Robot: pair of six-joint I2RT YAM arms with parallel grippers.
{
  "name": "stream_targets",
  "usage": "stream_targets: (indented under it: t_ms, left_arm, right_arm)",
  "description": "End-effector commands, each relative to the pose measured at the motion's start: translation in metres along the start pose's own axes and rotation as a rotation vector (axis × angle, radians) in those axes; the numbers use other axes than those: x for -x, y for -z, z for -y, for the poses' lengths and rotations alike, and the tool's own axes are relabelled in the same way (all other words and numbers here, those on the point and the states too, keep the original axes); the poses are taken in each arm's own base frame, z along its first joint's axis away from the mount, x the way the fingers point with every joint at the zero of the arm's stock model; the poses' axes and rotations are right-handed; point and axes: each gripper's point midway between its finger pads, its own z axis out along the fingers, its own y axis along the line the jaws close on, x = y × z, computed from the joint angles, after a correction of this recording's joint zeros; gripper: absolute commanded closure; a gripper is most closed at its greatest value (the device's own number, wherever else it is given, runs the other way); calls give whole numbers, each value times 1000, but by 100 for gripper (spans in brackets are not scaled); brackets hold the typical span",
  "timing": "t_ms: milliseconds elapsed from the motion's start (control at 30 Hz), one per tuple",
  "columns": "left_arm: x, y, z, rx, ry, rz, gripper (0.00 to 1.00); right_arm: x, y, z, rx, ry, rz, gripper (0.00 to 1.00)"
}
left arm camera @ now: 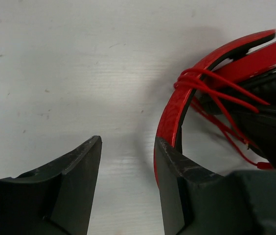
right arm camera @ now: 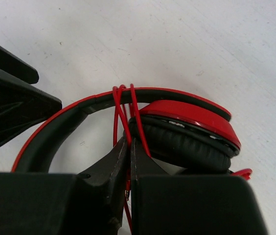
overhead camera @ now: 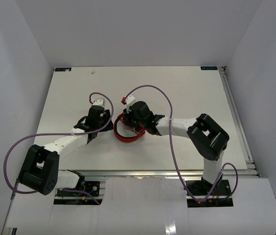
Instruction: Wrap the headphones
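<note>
The red headphones lie on the white table between my two grippers. The thin red cord is looped several times round the red-and-black headband, beside a red earcup with a black pad. My right gripper is shut on the cord, which runs between its fingertips, and sits over the headphones. My left gripper is open and empty, with the headband just outside its right finger. The cord loops also show in the left wrist view.
The white table is walled by white panels on three sides. Thick purple robot cables arch over both arms. My left gripper's body shows at the left of the right wrist view. A metal rail runs along the table's right edge.
</note>
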Motion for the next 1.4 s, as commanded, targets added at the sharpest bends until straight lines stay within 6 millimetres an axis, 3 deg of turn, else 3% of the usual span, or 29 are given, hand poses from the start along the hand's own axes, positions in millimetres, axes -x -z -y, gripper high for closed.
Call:
stream_targets:
  t_ms: [0,100,200,300,433,700,1000,1200,1367]
  left_arm:
    - [16,15,-20,98,8,97,40]
    - [27,26,-17,89,32,141,40]
    - [24,31,-7,32,40,123,40]
    - [8,31,5,-38,47,74,40]
    - [-19,25,2,-17,33,22,40]
    - [-35,0,10,-38,34,-29,43]
    - [-25,-18,18,-40,36,-14,43]
    - [-10,-13,23,-49,60,20,45]
    - [-8,-18,31,-73,52,4,45]
  right_arm:
    - [15,-9,-1,-50,35,6,92]
    - [11,-14,-4,-70,35,-9,92]
    - [7,-17,-8,-69,30,-17,92]
    - [9,-20,-11,-84,38,-20,92]
    - [10,-23,-12,-95,49,-31,92]
    - [16,-15,-8,-119,67,-29,92]
    - [13,-9,-2,-139,101,-40,92]
    - [6,-9,0,-148,103,-53,92]
    - [8,-6,1,-159,97,-48,79]
